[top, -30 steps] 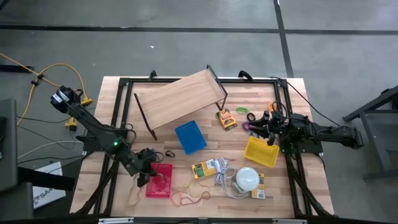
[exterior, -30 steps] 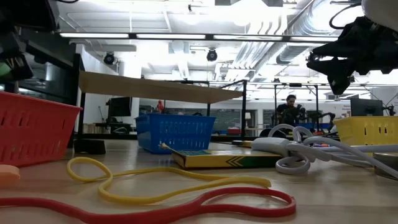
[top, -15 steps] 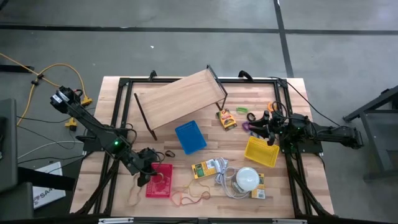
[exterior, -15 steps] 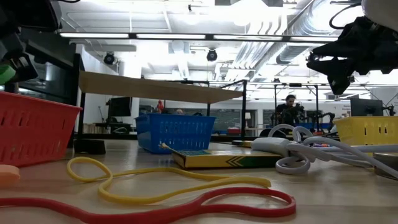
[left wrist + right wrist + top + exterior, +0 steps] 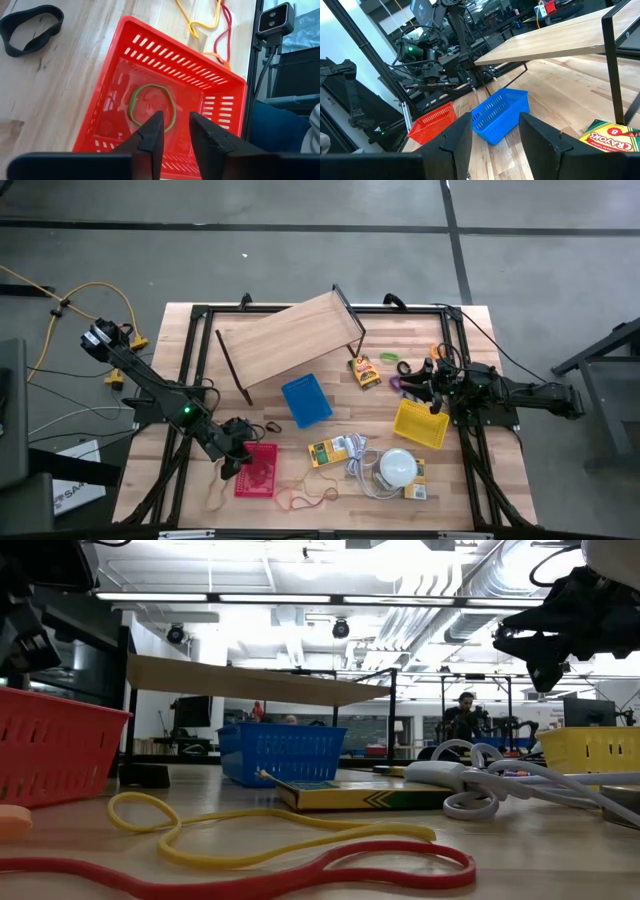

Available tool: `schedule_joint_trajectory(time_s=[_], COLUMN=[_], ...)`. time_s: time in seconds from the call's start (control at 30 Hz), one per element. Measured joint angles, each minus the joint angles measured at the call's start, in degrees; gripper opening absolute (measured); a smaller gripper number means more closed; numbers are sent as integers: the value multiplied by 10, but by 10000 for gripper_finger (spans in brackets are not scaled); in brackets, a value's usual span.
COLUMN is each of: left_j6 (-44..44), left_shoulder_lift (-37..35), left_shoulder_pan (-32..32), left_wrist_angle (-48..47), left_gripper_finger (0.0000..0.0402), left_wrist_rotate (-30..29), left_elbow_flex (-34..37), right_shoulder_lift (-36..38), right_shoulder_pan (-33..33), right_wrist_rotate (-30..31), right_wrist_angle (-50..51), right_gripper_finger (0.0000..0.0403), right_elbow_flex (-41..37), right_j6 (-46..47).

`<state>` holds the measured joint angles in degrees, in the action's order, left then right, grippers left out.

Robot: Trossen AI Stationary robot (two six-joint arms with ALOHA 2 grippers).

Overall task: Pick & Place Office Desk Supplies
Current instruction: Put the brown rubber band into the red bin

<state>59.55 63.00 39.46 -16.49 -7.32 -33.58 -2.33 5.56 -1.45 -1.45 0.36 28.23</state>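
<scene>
We see the left gripper (image 5: 171, 131) poised over the red basket (image 5: 257, 471) near the table's front-left corner, its fingers standing a narrow gap apart and holding nothing; a green rubber band (image 5: 151, 106) lies flat on the basket floor beneath them. More bands, yellow (image 5: 262, 830) and red (image 5: 300, 875), sprawl along the table's (image 5: 460, 480) front edge, and a black band (image 5: 31, 27) rests just beside the basket. We judge these bands light, limp and stretchy; they should be pinched across one strand, where a loop lifts slightly off the wood. The right gripper (image 5: 496, 131) waits with fingers partly open, empty, above the yellow basket (image 5: 420, 425) at the table's right side.
</scene>
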Motion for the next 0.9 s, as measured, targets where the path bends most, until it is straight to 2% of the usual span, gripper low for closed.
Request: schedule_joint_trajectory(time_s=[0.53, 0.7, 0.9], left_j6=[-3, -14, -13], left_shoulder_lift=[-5, -22, -63], left_shoulder_pan=[0, 0, 6], left_wrist_angle=[-2, -7, -62], left_gripper_finger=[96, 96, 96], left_wrist_rotate=[12, 17, 17], left_elbow_flex=[0, 0, 0], right_shoulder_lift=[0, 0, 0], right_shoulder_pan=[0, 0, 0], right_wrist_rotate=[0, 0, 0], right_wrist_angle=[0, 0, 0], right_gripper_finger=[150, 150, 150], right_elbow_flex=[0, 0, 0], right_j6=[0, 0, 0])
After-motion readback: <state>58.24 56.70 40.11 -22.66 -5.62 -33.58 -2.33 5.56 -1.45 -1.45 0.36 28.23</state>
